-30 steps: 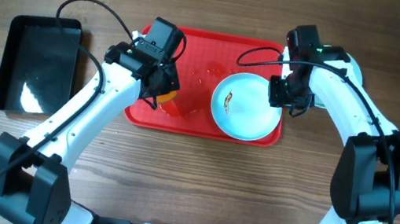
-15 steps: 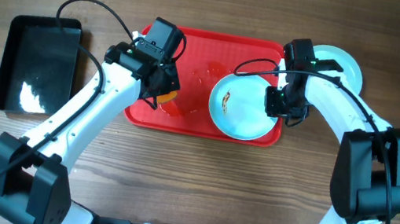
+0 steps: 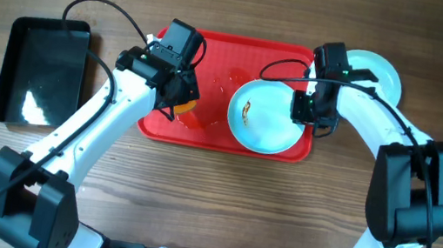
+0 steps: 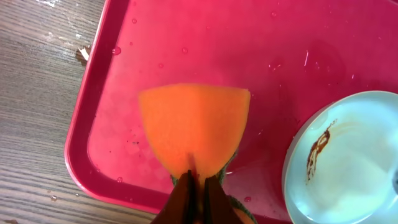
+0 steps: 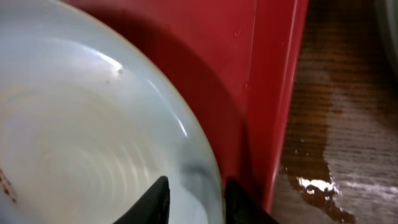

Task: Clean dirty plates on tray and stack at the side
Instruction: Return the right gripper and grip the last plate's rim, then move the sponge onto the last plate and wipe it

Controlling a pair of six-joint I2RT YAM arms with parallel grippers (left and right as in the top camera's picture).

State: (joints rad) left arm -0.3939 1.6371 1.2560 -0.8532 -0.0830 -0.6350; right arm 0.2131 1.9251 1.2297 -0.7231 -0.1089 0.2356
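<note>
Tray (image 3: 240,56), red, raised rim: middle of the table (image 3: 211,193), floor speckled with water droplets. Plate (image 3: 270,122), pale blue-white, round, shallow: on the tray's right half, toward the edge nearer the robot; brown smear (image 3: 246,110) on the side facing the tray's middle; its right rim casts a shadow on the tray floor. Second plate (image 3: 385,74), same kind: on the table just off the tray's far right corner, partly hidden by the right arm. Right gripper (image 3: 310,111): at the tray's right edge, fingers (image 5: 158,196) open astride the plate's right rim, not yet clamped, one inside the rim and one outside. Left gripper (image 3: 181,100): over the tray's left half, jaws pinched together on an orange sponge (image 4: 193,124) with a green backing; cannot tell whether the sponge touches the tray floor. Black bin (image 3: 40,71), rectangular: on the table well to the left of the tray. Puddle (image 5: 314,186): on the wood just beside the tray's right rim.
</note>
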